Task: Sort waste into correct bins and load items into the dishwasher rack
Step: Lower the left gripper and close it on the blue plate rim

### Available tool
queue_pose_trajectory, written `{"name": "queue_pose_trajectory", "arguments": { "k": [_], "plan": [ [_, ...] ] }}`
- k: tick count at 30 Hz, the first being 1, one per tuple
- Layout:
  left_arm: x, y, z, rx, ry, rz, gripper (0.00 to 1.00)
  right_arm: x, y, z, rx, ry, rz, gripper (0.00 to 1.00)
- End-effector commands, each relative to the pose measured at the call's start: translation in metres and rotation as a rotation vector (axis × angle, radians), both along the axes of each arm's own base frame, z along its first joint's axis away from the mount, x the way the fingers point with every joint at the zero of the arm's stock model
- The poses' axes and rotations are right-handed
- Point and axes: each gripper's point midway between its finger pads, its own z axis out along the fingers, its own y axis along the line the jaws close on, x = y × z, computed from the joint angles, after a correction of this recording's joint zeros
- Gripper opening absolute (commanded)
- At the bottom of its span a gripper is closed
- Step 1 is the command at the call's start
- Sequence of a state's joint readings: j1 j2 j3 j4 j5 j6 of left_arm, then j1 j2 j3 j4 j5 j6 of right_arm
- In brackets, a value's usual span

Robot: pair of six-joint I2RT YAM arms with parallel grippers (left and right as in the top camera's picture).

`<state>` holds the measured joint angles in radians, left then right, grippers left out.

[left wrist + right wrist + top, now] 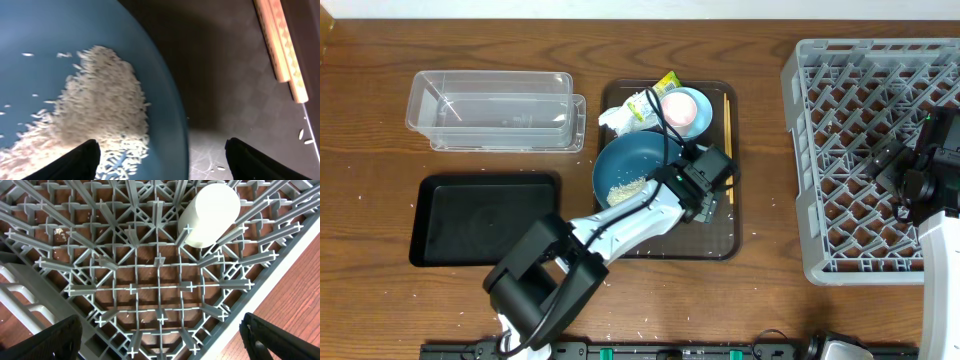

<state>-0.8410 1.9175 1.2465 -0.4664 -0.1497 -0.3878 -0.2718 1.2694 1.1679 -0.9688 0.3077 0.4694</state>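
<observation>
Right wrist shows us the white cup [210, 215] racked; our left tool [165, 160] hangs spread at three o'clock of the dish [75, 25], rice [100, 110] still inside.

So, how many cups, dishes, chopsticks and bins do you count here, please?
Cups: 2 (pink cup, white cup)
Dishes: 2 (dark-blue dish, light-blue bowl)
Chopsticks: 2
Bins: 2 (clear tub, black tray)
Total: 8
</observation>
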Motion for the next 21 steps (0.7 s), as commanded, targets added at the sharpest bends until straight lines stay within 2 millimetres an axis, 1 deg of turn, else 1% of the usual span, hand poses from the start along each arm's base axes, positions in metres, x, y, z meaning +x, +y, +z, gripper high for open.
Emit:
{"name": "queue_pose_trajectory", "arguments": {
  "k": [1,4,8,12,16,20,21],
  "plan": [
    [0.0018,-0.0039,-0.0029,0.019,-0.013,-0.013,0.79,-0.0034,-0.0055,0.0026,-0.019,0.002,-0.014,0.99],
    [0.0005,-0.0049,-0.0038,0.021,-0.011,-0.016,0.72,-0.0034,-0.0055,0.0026,-0.019,0.002,-0.014,0.99],
    [0.0022,-0.0039,-0.0029,0.028,-0.024,-0.013,0.67,-0.0034,-0.0055,0.0026,-0.019,0.002,-0.014,0.99],
    [0.004,-0.0015,-0.0017,0.051,-0.046,-0.007,0.6,-0.0034,-0.0055,0.0026,-0.019,0.002,-0.014,0.99],
    [0.0014,-0.0039,-0.0013,0.058,-0.054,-0.016,0.53,-0.0033,-0.0056,0.0026,-0.019,0.001,-0.014,0.99],
    [-0.0004,-0.0057,0.0001,0.075,-0.075,-0.02,0.44,-0.0034,-0.0055,0.0026,-0.019,0.002,-0.014,0.98],
    [-0.0006,-0.0059,0.0005,0.078,-0.081,-0.018,0.44,-0.0033,-0.0055,0.0026,-0.018,0.002,-0.014,0.99]
  ]
}}
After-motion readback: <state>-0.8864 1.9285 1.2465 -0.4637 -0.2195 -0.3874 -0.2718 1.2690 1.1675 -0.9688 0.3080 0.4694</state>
